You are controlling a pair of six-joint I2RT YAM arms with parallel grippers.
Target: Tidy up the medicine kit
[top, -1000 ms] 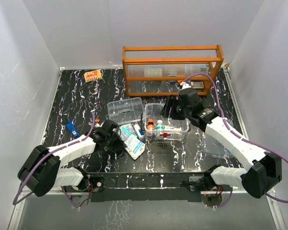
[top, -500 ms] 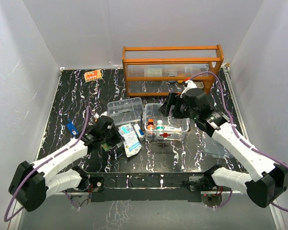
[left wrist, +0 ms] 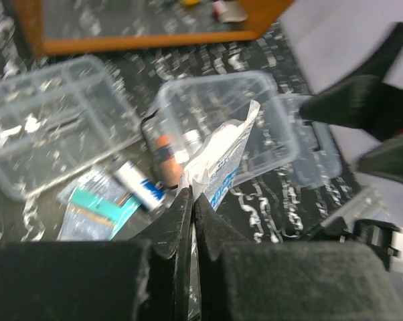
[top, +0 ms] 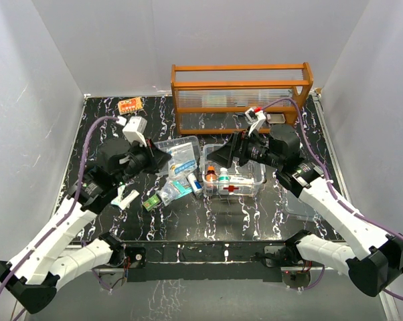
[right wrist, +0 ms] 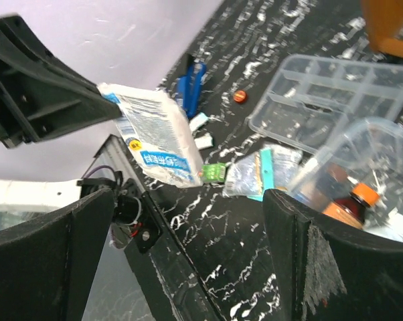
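My left claw (left wrist: 191, 194) clamped on a white-and-blue packet (left wrist: 221, 160), packet held clear of the counter (top: 255, 214), my right claw (right wrist: 188, 207) spread wide apart by the box (top: 248, 177), bottles (top: 211, 177) inside it

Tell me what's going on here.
The left end effector is shut on a white-and-blue packet, holding it in the air near the divided tray. The right end effector is open beside the clear box, which has bottles in it. More small packets lie loose on the table.
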